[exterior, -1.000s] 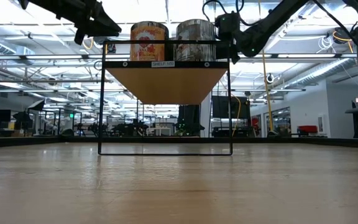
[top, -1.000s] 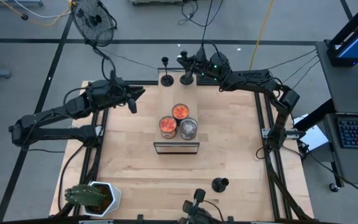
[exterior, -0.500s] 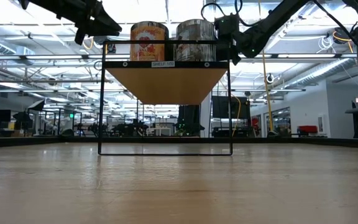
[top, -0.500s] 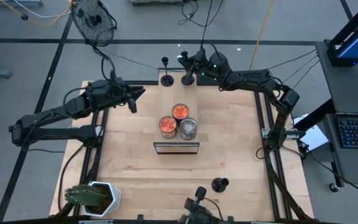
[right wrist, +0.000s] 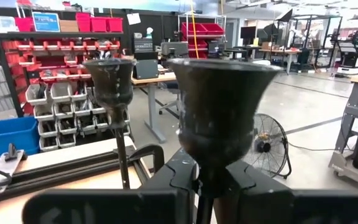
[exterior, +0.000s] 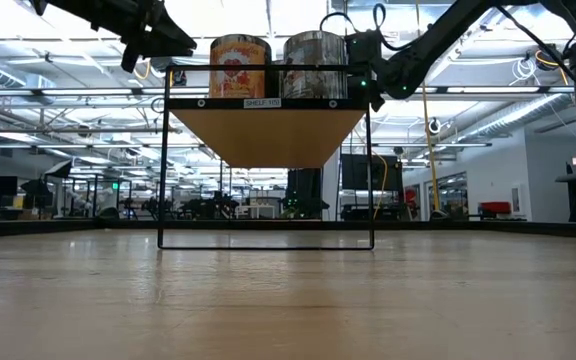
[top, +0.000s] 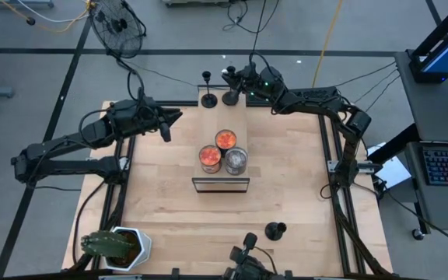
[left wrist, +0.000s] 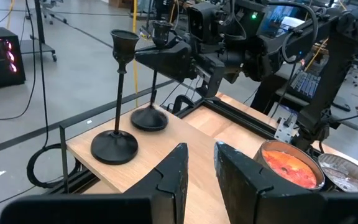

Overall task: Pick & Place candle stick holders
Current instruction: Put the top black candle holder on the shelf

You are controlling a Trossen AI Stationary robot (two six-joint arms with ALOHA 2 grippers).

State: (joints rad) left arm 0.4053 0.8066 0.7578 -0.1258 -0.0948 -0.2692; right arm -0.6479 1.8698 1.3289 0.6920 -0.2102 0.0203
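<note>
Candle stick holders stand at the far edge of the table (top: 162,202), two side by side on the raised shelf (top: 243,117) beyond three jars (top: 224,152), a third (top: 274,231) alone near the front edge. The right gripper (right wrist: 199,180) is clenched on the thin stem of one holder (top: 229,96) beside its twin (top: 208,98), while the left gripper (left wrist: 199,163) waits unclenched nearby. Rigid, top-heavy and probably light, each looks best gripped high on the stem, just below the cup.
</note>
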